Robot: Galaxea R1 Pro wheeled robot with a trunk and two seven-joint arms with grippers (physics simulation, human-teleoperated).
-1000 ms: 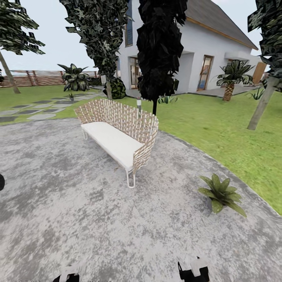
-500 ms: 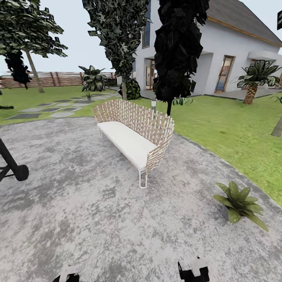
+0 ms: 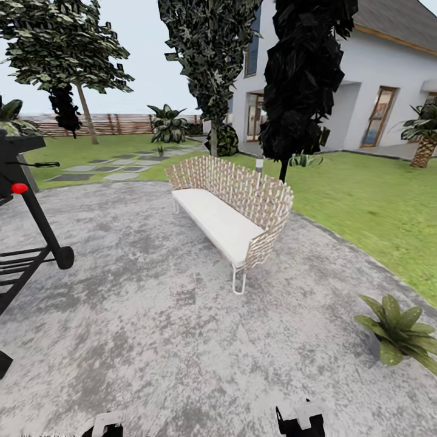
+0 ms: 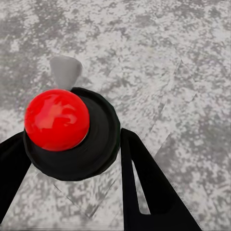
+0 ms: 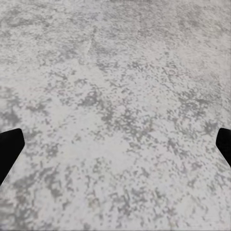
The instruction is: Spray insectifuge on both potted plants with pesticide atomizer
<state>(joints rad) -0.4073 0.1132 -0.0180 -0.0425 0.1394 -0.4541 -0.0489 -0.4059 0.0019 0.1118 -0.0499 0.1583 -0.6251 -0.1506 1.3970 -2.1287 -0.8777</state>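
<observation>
The head view looks across grey speckled paving (image 3: 139, 328) toward a woven wicker bench (image 3: 233, 209) with a white seat cushion, standing near the paving's middle with green lawn (image 3: 364, 206) behind it and to its right. One potted plant (image 3: 397, 331), a low rosette of pointed green leaves in a small grey pot, sits on the paving near its right edge, well apart from the bench. A second small plant (image 3: 160, 149) shows far off beside the flat stepping stones (image 3: 112, 170), too small to make out clearly. A black wheeled grill (image 3: 24, 230) with a red knob stands at the left. Behind are dark trees, a white house (image 3: 376, 91) and a brown slat fence (image 3: 121, 124). In the left wrist view, the left gripper (image 4: 72, 159) has its dark fingers (image 4: 144, 187) closed around a black round body topped by a red ball, the pesticide atomizer (image 4: 67, 130), with paving below. In the right wrist view, the right gripper (image 5: 115, 144) hangs over bare paving, its fingertips (image 5: 9, 144) spread wide at the picture's two edges with nothing between them.
</observation>
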